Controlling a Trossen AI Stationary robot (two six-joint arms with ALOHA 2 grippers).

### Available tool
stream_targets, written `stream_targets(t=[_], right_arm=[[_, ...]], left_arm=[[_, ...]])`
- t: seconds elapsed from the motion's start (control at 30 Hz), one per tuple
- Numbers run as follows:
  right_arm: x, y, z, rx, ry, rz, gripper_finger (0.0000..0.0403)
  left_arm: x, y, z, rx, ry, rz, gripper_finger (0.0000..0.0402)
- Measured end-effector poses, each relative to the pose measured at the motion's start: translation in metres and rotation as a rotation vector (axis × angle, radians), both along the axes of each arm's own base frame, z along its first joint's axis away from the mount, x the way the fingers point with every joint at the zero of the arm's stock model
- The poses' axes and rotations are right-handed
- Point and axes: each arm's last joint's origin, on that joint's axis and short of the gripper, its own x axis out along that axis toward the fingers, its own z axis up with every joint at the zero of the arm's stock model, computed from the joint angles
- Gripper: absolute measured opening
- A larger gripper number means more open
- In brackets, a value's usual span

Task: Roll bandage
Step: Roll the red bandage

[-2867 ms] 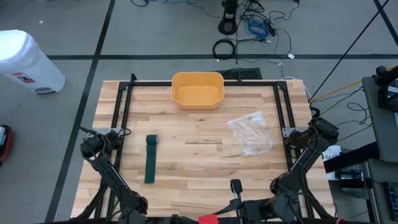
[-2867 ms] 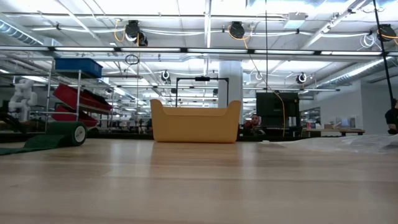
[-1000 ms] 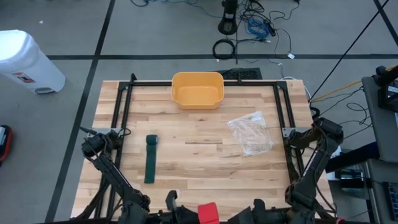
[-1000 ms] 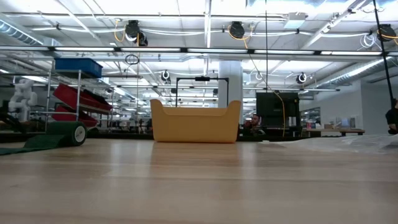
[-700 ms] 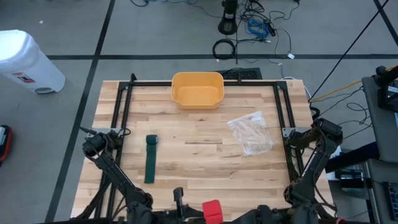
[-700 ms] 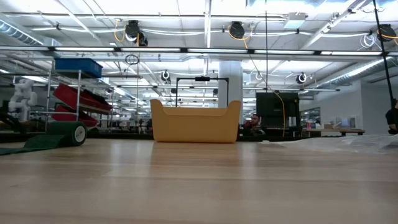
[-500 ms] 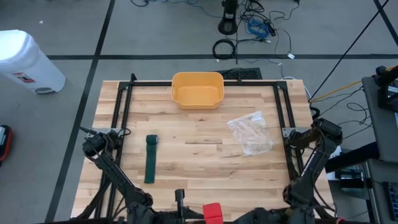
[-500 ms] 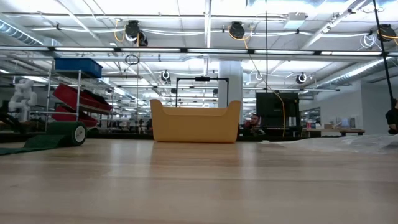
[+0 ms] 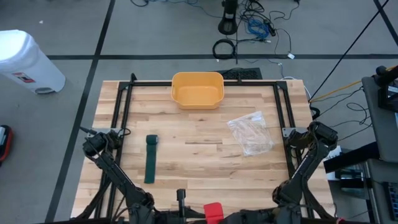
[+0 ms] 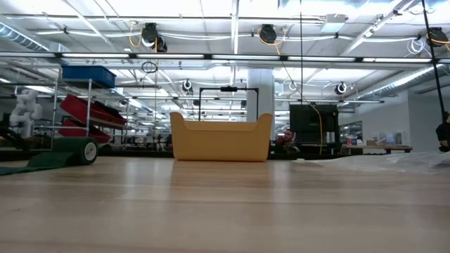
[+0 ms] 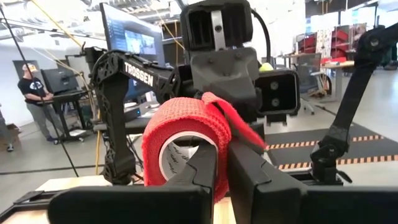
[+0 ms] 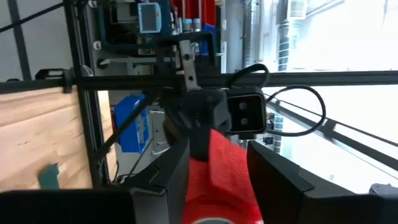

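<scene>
A red bandage roll (image 9: 213, 211) hangs above the table's near edge, held by my left gripper alone. My left gripper (image 11: 224, 158) is shut on it, and my right gripper (image 12: 217, 165) comes at it from the opposite side and is part open around it. A loose red flap (image 11: 239, 124) lies over the roll's outside. A dark green bandage (image 9: 150, 160) lies flat on the table's left half, its far end wound into a small roll (image 10: 73, 151). In the high view both grippers are mostly cut off by the picture's lower edge. My left gripper pinches the red roll's wall (image 11: 219, 180): one finger (image 11: 200, 177) stands at the hollow core, the other (image 11: 252, 177) outside. The fingers point about level, along the roll's axis. The roll is lifted clear of the table. My right gripper holds its two fingers part open about the roll's curved outside (image 12: 202, 180), coming about level from the end opposite my left gripper. The loose flap (image 12: 227, 162) lies between the fingers. The roll is clear of the table.
A yellow bin (image 9: 197, 89) stands at the table's far middle. A crumpled clear plastic bag (image 9: 250, 132) lies on the right half. A black frame (image 9: 205, 83) runs around the table. Bare wood (image 9: 199, 162) lies between the green bandage and the bag.
Both wrists have rolled about the line they point along, with the red roll between them. My right arm has shifted a little toward the table's left. The red roll stays above the near edge. The green bandage has not moved.
</scene>
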Motion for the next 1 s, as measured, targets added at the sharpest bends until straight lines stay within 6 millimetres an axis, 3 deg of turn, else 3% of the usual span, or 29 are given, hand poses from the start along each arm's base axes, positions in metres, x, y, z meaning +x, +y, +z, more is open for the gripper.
stream_targets(t=[0.37,1.0], right_arm=[[-0.0001,-0.0002,0.0015,0.001,-0.012,-0.002,0.0138],[0.0002,-0.0014,0.0056,0.051,-0.037,-0.009,0.0009]], left_arm=[[0.0004,-0.0005,-0.0024,0.021,0.019,0.0,0.0026],[0.0013,-0.0002,-0.0043,0.038,0.034,0.002,0.0026]])
